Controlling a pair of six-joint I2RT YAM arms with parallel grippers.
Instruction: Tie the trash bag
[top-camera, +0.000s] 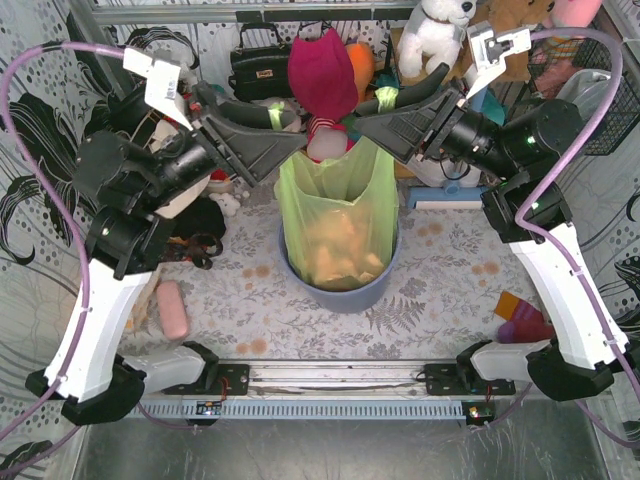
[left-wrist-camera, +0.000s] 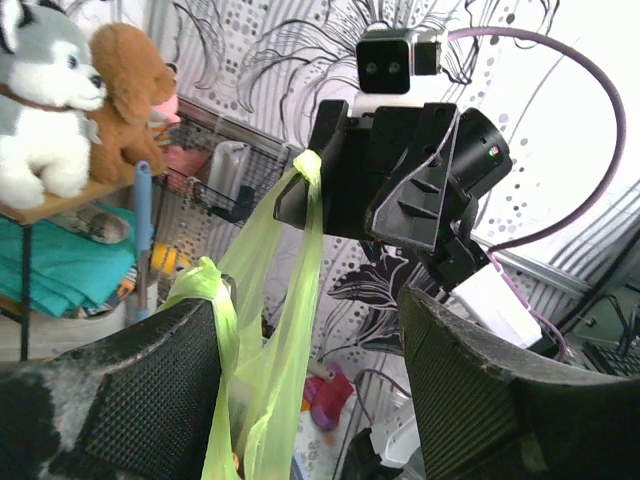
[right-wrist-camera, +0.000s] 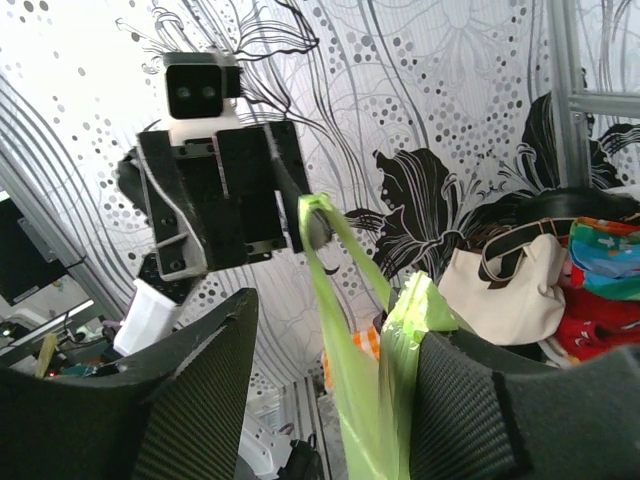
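The light-green trash bag (top-camera: 338, 215) stands in the blue-grey bin (top-camera: 345, 295), with brown paper showing through it. Its two handles are pulled up and apart. One handle (left-wrist-camera: 205, 290) hangs hooked over a single finger of my left gripper (top-camera: 290, 135), whose jaws stand wide apart (left-wrist-camera: 305, 300). The other handle (right-wrist-camera: 420, 305) is draped over one finger of my right gripper (top-camera: 372, 118), about half open (right-wrist-camera: 335, 320). Neither gripper pinches the plastic. Each wrist view shows the opposite gripper with its green loop (left-wrist-camera: 306, 170) (right-wrist-camera: 318, 215).
Behind the bin sit a red plush (top-camera: 322, 75), a black handbag (top-camera: 258, 62) and a white plush dog (top-camera: 435, 35). A pink object (top-camera: 172, 308) lies front left, an orange and purple toy (top-camera: 520, 320) front right. A cream tote (right-wrist-camera: 505, 285) sits nearby.
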